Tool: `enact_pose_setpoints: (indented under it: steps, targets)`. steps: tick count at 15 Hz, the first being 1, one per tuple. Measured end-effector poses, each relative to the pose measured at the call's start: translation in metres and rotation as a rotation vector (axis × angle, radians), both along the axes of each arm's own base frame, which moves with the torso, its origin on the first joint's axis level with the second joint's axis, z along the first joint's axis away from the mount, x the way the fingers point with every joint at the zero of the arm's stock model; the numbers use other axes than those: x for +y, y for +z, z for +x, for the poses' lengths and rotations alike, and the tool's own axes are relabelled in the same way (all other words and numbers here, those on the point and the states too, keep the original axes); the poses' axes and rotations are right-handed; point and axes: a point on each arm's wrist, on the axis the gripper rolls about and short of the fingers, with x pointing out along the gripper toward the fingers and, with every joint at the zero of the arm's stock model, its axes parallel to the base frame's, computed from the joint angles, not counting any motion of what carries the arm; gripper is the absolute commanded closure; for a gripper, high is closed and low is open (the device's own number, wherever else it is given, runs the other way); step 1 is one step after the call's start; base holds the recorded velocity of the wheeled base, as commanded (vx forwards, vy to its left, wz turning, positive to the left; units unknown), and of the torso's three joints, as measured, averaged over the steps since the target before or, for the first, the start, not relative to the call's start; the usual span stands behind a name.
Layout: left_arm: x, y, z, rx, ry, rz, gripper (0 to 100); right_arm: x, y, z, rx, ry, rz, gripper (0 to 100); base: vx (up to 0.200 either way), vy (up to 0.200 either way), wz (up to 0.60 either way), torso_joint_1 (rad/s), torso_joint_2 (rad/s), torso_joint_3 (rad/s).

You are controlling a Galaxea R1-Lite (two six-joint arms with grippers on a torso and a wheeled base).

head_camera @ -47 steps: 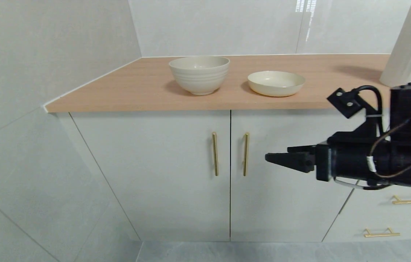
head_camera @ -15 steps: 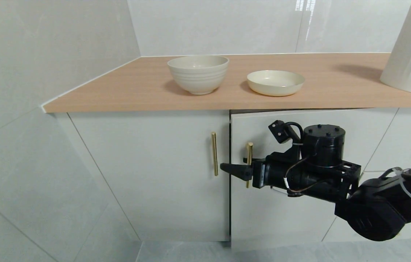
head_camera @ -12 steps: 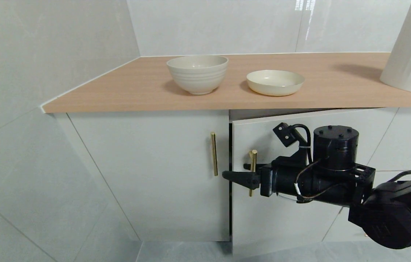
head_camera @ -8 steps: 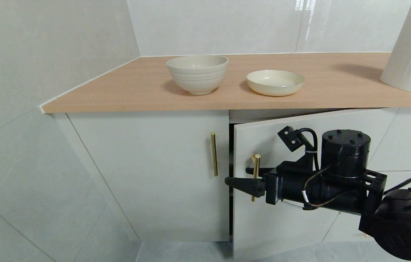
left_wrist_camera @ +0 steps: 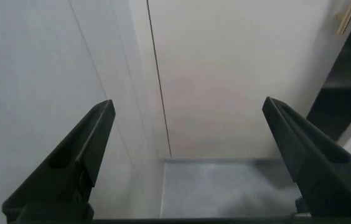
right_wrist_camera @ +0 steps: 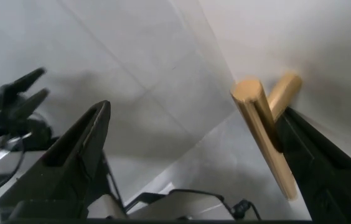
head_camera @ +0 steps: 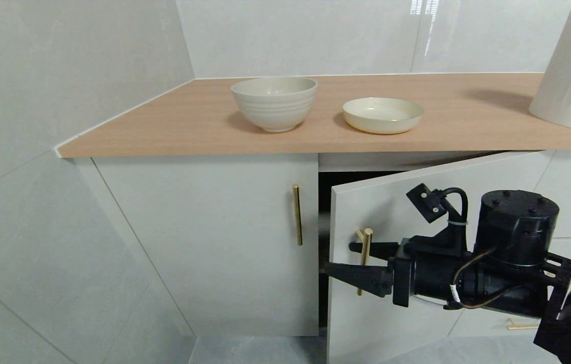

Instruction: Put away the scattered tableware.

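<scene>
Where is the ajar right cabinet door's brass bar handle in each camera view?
Head view: brass bar handle, lower centre-right, between the open right gripper's fingers.
Right wrist view: handle beside one black finger.
Left wrist view: faces a closed white door and the dark cabinet opening instead.
Shared landmark: that opening, left of the handle in the head view.

My right gripper [head_camera: 339,257] is matte black, fingers [head_camera: 366,277] tapered; behind it a screw-topped cylinder [head_camera: 518,222], looping black cable [head_camera: 459,198], white tie [head_camera: 456,221].

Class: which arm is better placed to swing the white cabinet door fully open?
Right: the right gripper straddles the brass bar handle of the ajar white cabinet door; the left gripper touches nothing.
</scene>
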Motion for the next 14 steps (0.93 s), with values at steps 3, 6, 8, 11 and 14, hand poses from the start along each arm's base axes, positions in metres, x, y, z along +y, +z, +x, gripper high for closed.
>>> enact_pose_setpoints:
  steps: [3, 6, 8, 11, 14]
  targets:
    - [-0.002, 0.031, -0.008, -0.057, -0.102, 0.001, 0, -0.005, -0.004, -0.007, 0.011, 0.055, -0.003, 0, 0.0, 0.0, 0.0, 0.0, 0.0, 0.0]
    - [-0.004, 0.079, -0.002, -0.029, -0.211, -0.001, 0, -0.007, -0.007, -0.01, 0.018, 0.078, -0.01, 0, 0.0, 0.0, 0.0, 0.0, 0.0, 0.0]
    - [-0.006, 0.112, 0.017, 0.03, -0.285, -0.004, 0, -0.008, -0.009, -0.012, -0.006, 0.086, -0.024, 0, 0.0, 0.0, 0.0, 0.0, 0.0, 0.0]
    - [-0.009, 0.148, 0.061, 0.131, -0.378, -0.016, 100, -0.009, -0.011, -0.014, -0.013, 0.091, -0.037, 0, 0.0, 0.0, 0.0, 0.0, 0.0, 0.0]
    - [-0.014, 0.163, 0.109, 0.179, -0.454, -0.027, 100, -0.01, -0.013, -0.015, -0.009, 0.093, -0.042, 0, 0.0, 0.0, 0.0, 0.0, 0.0, 0.0]
